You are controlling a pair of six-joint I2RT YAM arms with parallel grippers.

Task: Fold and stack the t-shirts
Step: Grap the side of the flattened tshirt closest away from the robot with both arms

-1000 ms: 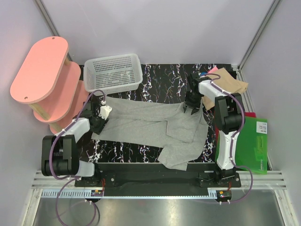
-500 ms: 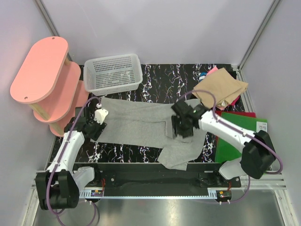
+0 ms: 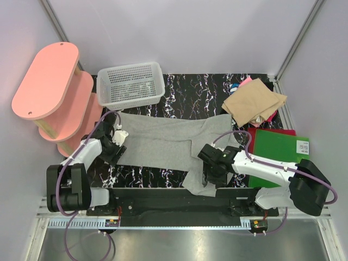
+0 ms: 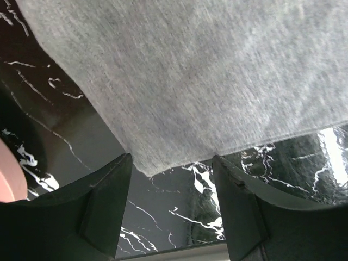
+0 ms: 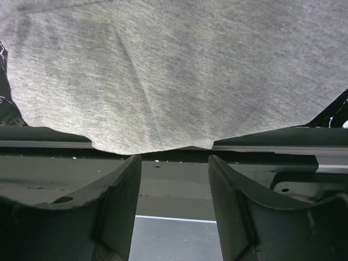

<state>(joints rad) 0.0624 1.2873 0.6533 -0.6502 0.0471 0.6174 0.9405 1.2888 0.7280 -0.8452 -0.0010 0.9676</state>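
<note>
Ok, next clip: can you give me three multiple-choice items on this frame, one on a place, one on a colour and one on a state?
1. Where on the table does the tan t-shirt lie?
A. near left corner
B. far right corner
C. dead centre

2. What colour is the spread-out t-shirt?
A. light grey
B. green
C. pink

3. How do the left fingers stand?
A. shut tight on nothing
B. apart, with the spread-out t-shirt's corner at the gap, not pinched
C. shut on the tan t-shirt

Answers:
1 B, since the top view shows it folded at the far right.
2 A, since the cloth is plain light grey in all three views.
3 B, since the left wrist view shows a clear gap between them and the cloth corner lying loose on the table.
</note>
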